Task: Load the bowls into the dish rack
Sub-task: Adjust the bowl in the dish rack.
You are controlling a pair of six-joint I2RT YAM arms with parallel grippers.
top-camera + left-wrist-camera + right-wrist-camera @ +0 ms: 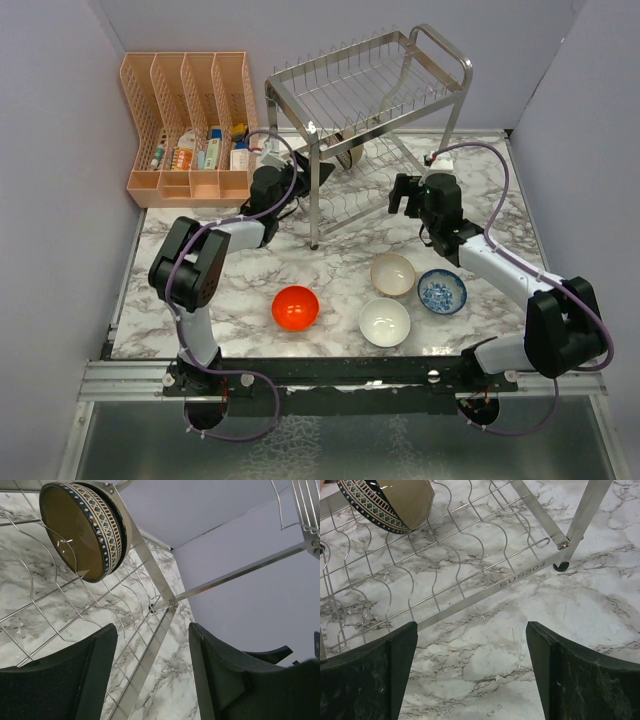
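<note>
The rack stands at the back, with 1 brown bowl on edge in its lower tier. The left gripper and right gripper hang by that tier, both spread and empty. 4 bowls sit rim-up back toward the arm bases: the white bowl, blue bowl and beige bowl are nearer the right arm, the red bowl nearer the left.

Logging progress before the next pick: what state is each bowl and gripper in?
Brown bowl: on edge in the dish rack's lower tier.
Red bowl: upright on table.
Beige bowl: upright on table.
White bowl: upright on table.
Blue-patterned bowl: upright on table.
Left gripper: open, empty.
Right gripper: open, empty.
</note>
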